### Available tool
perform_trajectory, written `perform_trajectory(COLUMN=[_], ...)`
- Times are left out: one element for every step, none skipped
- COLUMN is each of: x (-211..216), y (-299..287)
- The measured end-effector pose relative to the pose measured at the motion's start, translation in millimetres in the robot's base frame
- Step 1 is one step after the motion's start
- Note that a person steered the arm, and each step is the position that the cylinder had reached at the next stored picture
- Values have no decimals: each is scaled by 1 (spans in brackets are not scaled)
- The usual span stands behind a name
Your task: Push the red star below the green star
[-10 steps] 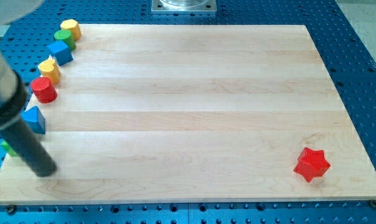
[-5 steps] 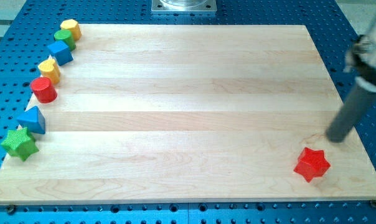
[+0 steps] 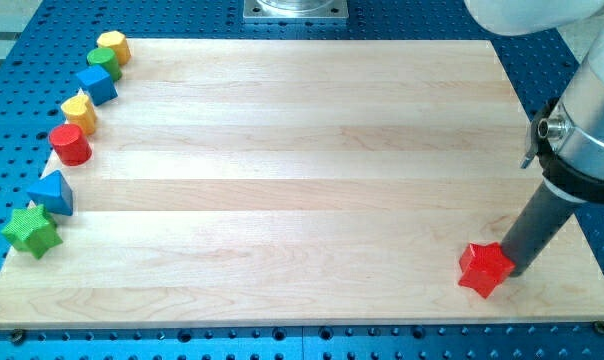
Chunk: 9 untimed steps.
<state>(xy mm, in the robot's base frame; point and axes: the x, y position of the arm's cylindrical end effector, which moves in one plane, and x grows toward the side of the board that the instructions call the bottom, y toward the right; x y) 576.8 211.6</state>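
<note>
The red star (image 3: 484, 269) lies near the board's lower right corner. My tip (image 3: 509, 268) touches its right side, with the dark rod rising up and to the right. The green star (image 3: 30, 230) sits far off at the board's left edge, low down. The whole width of the board lies between the two stars.
The wooden board (image 3: 302, 180) rests on a blue perforated table. Up the left edge stand a blue triangle (image 3: 54, 192), a red cylinder (image 3: 70, 145), a yellow block (image 3: 79, 111), a blue cube (image 3: 98, 84), a green block (image 3: 105, 60) and a yellow block (image 3: 113, 46).
The rod swung from the board's left side to the right, then came down against the red star. The red star has slid a little to the left.
</note>
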Motion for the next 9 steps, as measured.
perform_trajectory(x=[5, 8, 8, 8, 10, 13, 22, 24, 24], y=[3, -26, -55, -71, -87, -29, -32, -83, -141])
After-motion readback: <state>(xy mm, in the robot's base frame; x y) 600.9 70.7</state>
